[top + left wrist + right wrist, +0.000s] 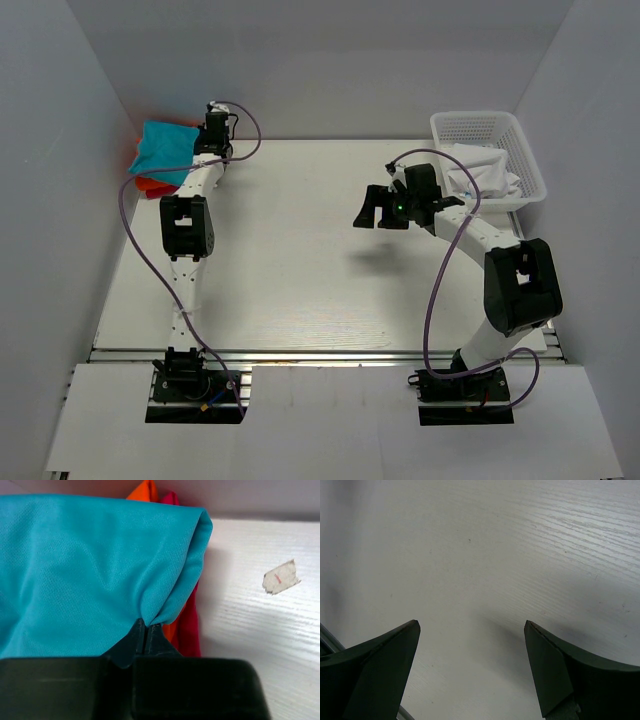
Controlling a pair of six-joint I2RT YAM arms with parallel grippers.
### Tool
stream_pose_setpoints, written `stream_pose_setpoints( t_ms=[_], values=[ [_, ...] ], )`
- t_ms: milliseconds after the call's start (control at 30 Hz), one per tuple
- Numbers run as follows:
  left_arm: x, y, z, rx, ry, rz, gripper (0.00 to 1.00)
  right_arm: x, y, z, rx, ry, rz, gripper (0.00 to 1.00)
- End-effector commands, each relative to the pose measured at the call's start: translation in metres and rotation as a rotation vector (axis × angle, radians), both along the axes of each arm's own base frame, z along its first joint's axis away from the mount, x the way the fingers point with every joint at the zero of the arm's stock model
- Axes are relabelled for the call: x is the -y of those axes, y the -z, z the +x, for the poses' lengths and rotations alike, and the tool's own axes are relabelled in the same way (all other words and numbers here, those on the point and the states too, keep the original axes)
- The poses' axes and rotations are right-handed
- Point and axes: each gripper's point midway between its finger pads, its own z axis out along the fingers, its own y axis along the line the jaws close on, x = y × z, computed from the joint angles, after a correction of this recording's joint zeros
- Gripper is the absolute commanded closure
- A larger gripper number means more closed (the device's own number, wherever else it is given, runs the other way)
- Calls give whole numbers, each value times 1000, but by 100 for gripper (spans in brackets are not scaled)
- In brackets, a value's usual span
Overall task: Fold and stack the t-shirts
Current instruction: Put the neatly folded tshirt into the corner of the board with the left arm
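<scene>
- Tabletop point(300, 270): white. Mid area between the 2 arms is bare, prob the folding zone.
- T-shirts: piled in far-left corner against the wall.
  - Teal t-shirt point(90, 570) on top, w/ a rounded fold edge on its right side.
  - Orange t-shirt point(142, 491) + red t-shirt point(192, 625) peek out under/behind it.
  - Reads as a stack, so task prob well along. Can't tell if teal is being placed or pulled.
- Basket point(440, 125): white, far-right corner, holds a white cloth point(480, 170). Can't tell what garment it is.
- Left pincer point(145, 630): clenched on a pinch of the teal t-shirt at its right edge, fabric puckers into the tips. An edge grip suits dragging or lifting the top layer only.
- Right pincer point(471, 624): released, jaws wide, nothing between. It hovers over bare tabletop, well apart from the shirts, prob parked.
- Paper scrap point(281, 576): small, red mark, lies on tabletop right of the pile. Print too small to read.
- Hidden:
  - Most of orange + red is covered by teal.
  - No neck label visible.
  - In top view the left arm cuts off the pile's right side.
</scene>
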Motion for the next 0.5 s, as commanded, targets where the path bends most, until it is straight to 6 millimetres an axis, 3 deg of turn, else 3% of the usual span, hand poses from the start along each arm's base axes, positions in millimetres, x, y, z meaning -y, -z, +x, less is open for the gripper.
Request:
stream_pose_setpoints(
  t_ms=[0, 33, 100, 233, 367, 467],
  values=[
    [-12, -69, 7, 195, -63, -69, 100, -3, -15, 9, 35, -14, 18, 10],
    [-17, -70, 8, 213, -73, -87, 100, -4, -16, 10, 38, -14, 18, 10],
    [-23, -91, 10, 277, -86, -102, 100, -2, -14, 9, 34, -12, 9, 10],
    [-32, -101, 14, 347, -124, -118, 100, -2, -14, 11, 31, -16, 1, 10],
    [-35, -93, 19, 362, -130, -150, 100, -1, -13, 12, 33, -10, -8, 10],
    [-41, -74, 22, 337, -112, -177, 100, 0, -9, 11, 19, -11, -18, 10]
  ],
)
